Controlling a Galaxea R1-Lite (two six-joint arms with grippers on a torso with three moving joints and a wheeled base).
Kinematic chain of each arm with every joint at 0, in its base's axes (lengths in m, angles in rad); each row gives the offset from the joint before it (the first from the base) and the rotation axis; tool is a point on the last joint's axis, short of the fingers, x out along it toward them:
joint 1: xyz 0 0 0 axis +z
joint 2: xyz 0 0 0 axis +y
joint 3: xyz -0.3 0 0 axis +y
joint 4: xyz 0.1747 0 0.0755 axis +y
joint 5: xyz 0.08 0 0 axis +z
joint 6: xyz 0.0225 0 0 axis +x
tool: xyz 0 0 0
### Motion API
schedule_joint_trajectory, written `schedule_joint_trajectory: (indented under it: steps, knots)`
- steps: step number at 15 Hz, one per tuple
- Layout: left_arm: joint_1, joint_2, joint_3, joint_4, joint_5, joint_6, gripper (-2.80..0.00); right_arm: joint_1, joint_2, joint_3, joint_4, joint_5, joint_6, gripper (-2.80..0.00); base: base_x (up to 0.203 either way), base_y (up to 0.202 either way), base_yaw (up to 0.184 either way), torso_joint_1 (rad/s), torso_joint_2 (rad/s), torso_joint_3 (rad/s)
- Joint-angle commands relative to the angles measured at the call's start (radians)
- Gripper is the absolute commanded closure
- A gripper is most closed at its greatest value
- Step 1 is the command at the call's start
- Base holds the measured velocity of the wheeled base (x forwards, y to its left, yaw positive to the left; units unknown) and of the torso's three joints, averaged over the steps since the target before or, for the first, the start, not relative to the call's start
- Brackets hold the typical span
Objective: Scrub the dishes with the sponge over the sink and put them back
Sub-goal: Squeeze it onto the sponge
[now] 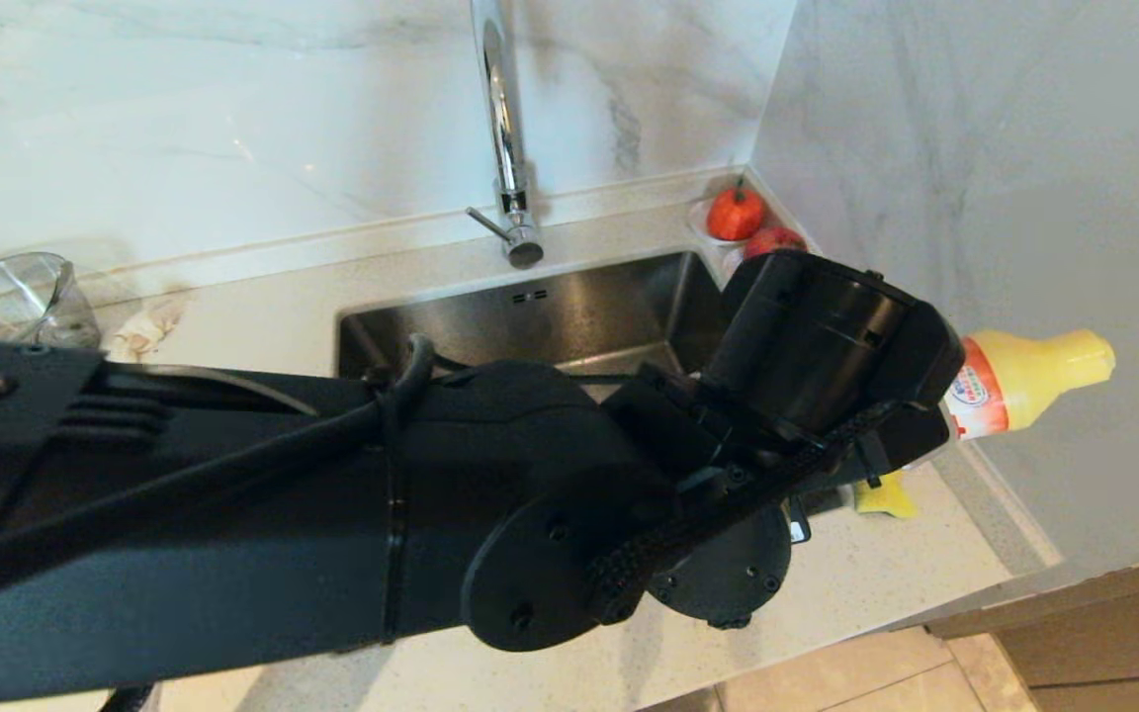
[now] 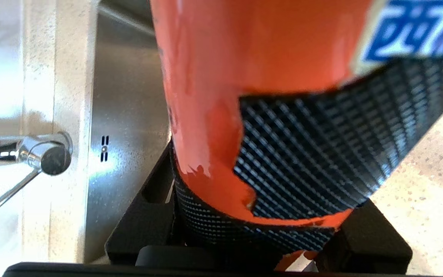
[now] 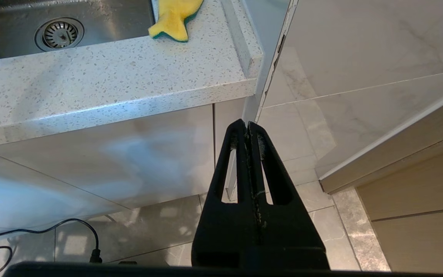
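My left gripper [image 1: 911, 410] reaches across the sink [image 1: 569, 316] to the counter on its right. It is shut on a yellow dish-soap bottle [image 1: 1034, 376] with an orange label, held tilted with the cap pointing right. In the left wrist view the bottle [image 2: 214, 77] fills the space between the meshed pads [image 2: 321, 154]. The yellow and green sponge [image 1: 884, 494] lies on the counter just below the bottle, also seen as the sponge [image 3: 175, 17] in the right wrist view. My right gripper [image 3: 247, 127] hangs shut beyond the counter edge, higher than the counter top. The dishes are out of view.
A tall chrome tap [image 1: 505, 129] stands behind the sink. Two red fruits [image 1: 736, 213] sit in the back right corner. A clear glass bowl [image 1: 11, 297] stands at the far left. A marble wall [image 1: 975, 148] closes off the right side.
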Motion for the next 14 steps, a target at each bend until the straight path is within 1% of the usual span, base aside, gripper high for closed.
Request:
schedule_joint_trajectory:
  steps: [1,5,7,12,14]
  knots:
    - [0.000,0.036,0.000,0.002,0.027,0.027,0.00,0.000,0.000,0.000,0.000,0.000,0.000,0.00,0.000,0.000,0.000,0.000,0.00,0.000]
    - [0.000,0.088,-0.003,0.001,0.110,0.030,0.00,0.000,0.000,0.000,0.000,0.000,0.000,0.00,0.000,0.000,0.000,0.000,0.00,0.000]
    - [0.000,0.109,-0.003,0.002,0.169,0.030,0.00,0.000,0.000,0.000,0.000,0.000,0.000,0.00,0.000,0.000,0.000,0.000,0.00,0.000]
    - [-0.003,0.171,-0.012,-0.005,0.223,0.026,0.00,0.000,0.000,0.000,-0.002,0.000,0.000,0.00,0.000,0.000,0.000,0.000,0.00,0.000]
    - [-0.006,0.195,-0.033,-0.007,0.240,0.024,0.00,0.000,0.000,0.000,0.000,0.000,0.000,0.00,0.000,0.000,0.000,0.000,0.00,0.000]
